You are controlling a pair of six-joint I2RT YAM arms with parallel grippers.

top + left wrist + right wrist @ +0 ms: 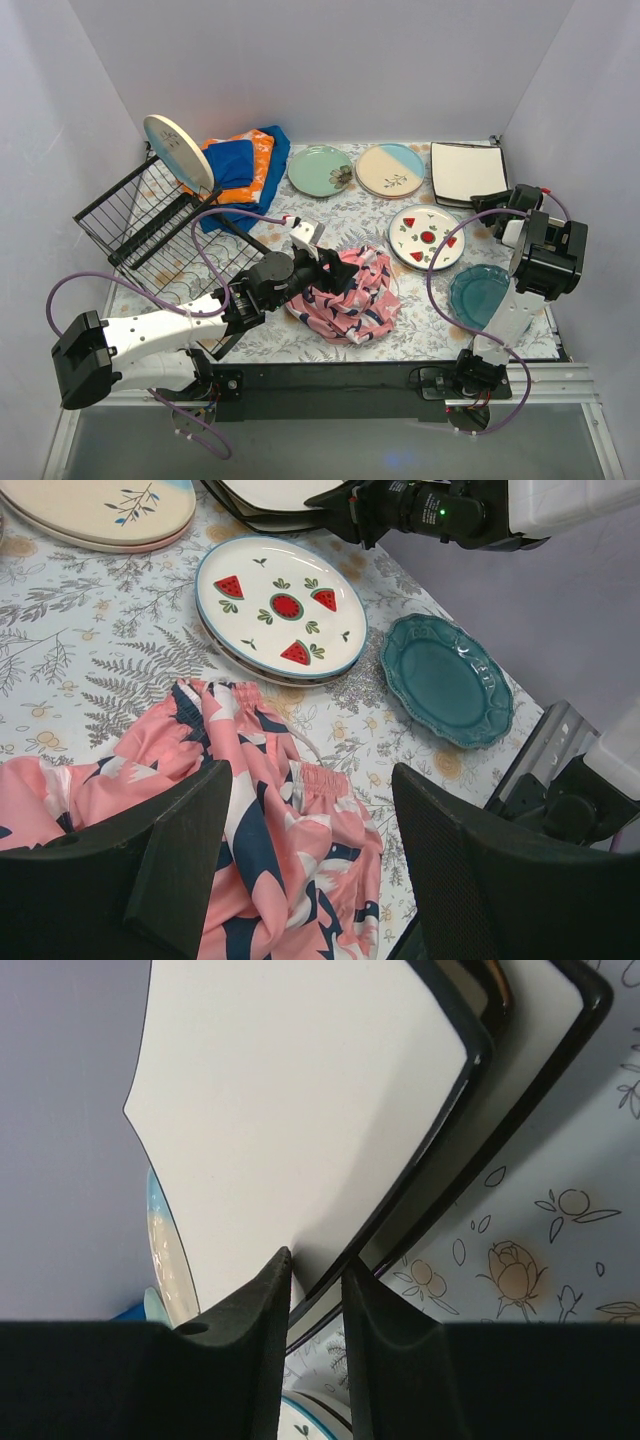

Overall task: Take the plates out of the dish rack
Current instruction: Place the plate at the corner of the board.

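On rack one plate; left tool wide, empty; right tool straddles rim, square plate (grip unclear).

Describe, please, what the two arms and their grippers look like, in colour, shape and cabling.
Both the left arm and the right arm have white links between boxy black joints. A purple cable loops along each. The left gripper and the right gripper have matt black, wedge-shaped fingers. A small green light shows on the right wrist.
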